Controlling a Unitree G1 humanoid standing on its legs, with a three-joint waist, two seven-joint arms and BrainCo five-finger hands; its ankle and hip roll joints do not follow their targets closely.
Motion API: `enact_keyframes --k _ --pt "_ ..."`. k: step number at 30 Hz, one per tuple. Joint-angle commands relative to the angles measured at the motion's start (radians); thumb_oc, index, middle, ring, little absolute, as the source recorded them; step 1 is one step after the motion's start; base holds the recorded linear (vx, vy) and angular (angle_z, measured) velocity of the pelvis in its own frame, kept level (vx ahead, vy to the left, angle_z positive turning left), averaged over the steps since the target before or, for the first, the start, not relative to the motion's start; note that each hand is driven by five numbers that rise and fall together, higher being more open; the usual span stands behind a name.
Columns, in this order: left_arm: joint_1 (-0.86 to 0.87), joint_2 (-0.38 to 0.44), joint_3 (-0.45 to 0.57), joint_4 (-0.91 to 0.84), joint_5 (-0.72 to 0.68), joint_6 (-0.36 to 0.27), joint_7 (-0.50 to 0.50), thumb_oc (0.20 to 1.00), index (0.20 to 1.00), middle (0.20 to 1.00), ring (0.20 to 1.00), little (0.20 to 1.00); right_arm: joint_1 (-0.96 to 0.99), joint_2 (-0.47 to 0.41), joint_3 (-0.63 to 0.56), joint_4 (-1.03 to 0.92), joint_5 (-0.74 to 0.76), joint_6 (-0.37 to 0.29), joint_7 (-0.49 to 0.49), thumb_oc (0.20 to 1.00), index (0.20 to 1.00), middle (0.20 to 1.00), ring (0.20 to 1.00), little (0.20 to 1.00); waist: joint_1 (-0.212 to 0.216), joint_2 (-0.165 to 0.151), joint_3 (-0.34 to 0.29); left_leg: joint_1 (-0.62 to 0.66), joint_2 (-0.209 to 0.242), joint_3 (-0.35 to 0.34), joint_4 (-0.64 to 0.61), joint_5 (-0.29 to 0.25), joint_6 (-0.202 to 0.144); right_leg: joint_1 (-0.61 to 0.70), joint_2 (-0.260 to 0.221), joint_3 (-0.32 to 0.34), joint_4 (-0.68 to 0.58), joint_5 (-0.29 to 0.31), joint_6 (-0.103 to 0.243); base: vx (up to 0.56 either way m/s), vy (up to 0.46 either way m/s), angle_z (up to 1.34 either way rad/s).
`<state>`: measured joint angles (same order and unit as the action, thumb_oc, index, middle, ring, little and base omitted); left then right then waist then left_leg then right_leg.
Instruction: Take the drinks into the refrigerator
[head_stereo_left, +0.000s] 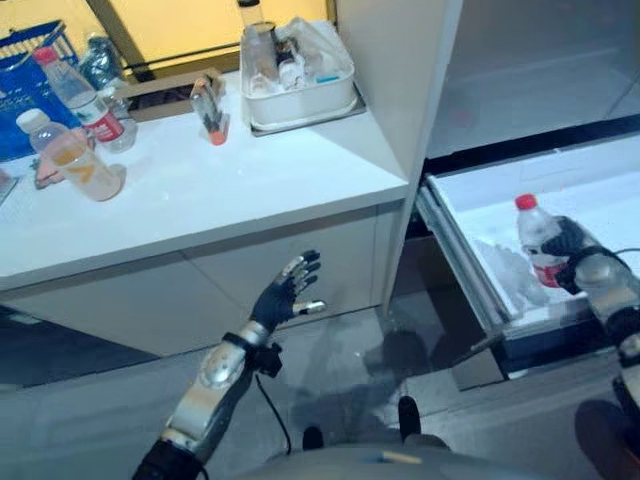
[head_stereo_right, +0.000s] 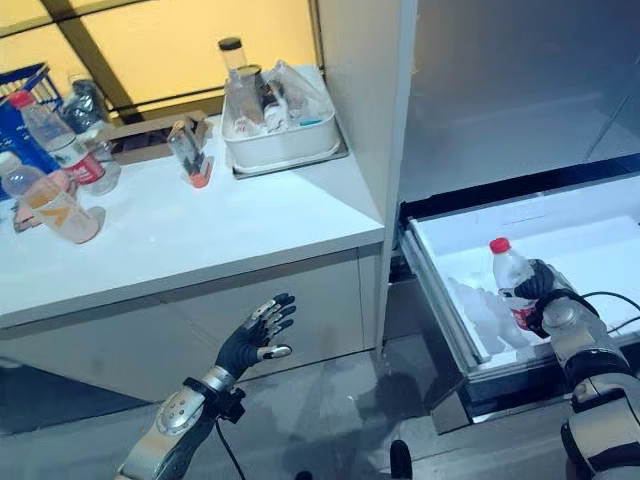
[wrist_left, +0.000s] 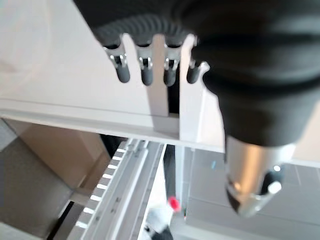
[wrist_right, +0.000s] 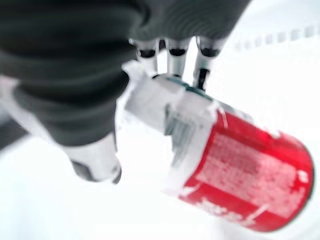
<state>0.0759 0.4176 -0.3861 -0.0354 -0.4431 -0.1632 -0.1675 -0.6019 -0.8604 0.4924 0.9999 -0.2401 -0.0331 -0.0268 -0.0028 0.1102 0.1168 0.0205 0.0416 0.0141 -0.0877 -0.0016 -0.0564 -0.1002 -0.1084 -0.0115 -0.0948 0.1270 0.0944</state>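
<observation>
White drawer (head_stereo_right: 440, 300) of the refrigerator stands pulled out, holding one red-capped bottle (head_stereo_right: 510, 280) at a tilt with the right robot hand (head_stereo_right: 545, 292) curled round it. Nearer, the left robot hand (head_stereo_left: 285, 298) hangs with fingers spread, holding nothing, before the white desk (head_stereo_left: 230, 190). Three more bottles (head_stereo_left: 75, 90) stand at the desk's left, beside a blue basket (head_stereo_left: 20, 95); a white tub (head_stereo_left: 300, 100) of containers sits at the back
</observation>
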Motion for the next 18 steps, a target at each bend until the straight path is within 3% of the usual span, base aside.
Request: enact_keyframes --k 1,4,8,12,18 --pt "-0.068 0.063 -0.013 -0.059 0.042 -0.082 -0.009 1.0 1.0 1.0 1.0 1.0 -0.124 0.045 0.032 0.041 -0.093 -0.033 -0.017 0.2 0.2 0.2 0.2 0.2 0.001 -0.097 0.021 -0.06 -0.053 -0.032 0.019 -0.014 0.031 0.041 -0.017 -0.008 0.021 -0.068 0.025 -0.04 0.009 0.03" --pt "-0.103 0.098 -0.033 -0.113 0.049 -0.086 -0.019 1.0 1.0 1.0 1.0 1.0 -0.173 0.081 0.164 0.09 -0.249 -0.031 0.022 0.2 0.2 0.2 0.2 0.2 0.013 -0.093 0.051 -0.078 -0.057 -0.042 0.02 -0.007 0.031 0.025 -0.021 -0.015 0.024 -0.063 0.026 -0.03 0.004 0.05" --pt "-0.13 0.099 -0.027 -0.136 0.06 -0.09 -0.007 1.0 1.0 1.0 1.0 1.0 -0.179 0.114 0.233 0.046 -0.337 -0.033 0.047 0.2 0.2 0.2 0.2 0.2 0.017 -0.089 0.071 -0.094 -0.061 -0.05 0.018 -0.001 0.032 0.012 -0.024 -0.019 0.027 -0.06 0.025 -0.02 0.002 0.04" --pt "-0.146 0.095 -0.01 -0.166 0.078 -0.094 0.003 1.0 1.0 1.0 1.0 1.0 -0.163 0.137 0.276 -0.042 -0.413 -0.029 0.11 0.2 0.2 0.2 0.2 0.2 0.017 -0.085 0.088 -0.106 -0.064 -0.056 0.017 0.002 0.032 0.0 -0.029 -0.023 0.03 -0.061 0.026 0.0 0.0 0.0" --pt "-0.153 0.079 0.008 -0.195 0.085 -0.098 0.025 1.0 1.0 1.0 1.0 1.0 -0.115 0.205 0.236 -0.067 -0.372 -0.017 0.098 0.2 0.2 0.2 0.2 0.2 0.022 -0.078 0.11 -0.122 -0.067 -0.068 0.017 0.009 0.033 -0.01 -0.033 -0.033 0.03 -0.059 0.025 -0.03 -0.001 0.03"
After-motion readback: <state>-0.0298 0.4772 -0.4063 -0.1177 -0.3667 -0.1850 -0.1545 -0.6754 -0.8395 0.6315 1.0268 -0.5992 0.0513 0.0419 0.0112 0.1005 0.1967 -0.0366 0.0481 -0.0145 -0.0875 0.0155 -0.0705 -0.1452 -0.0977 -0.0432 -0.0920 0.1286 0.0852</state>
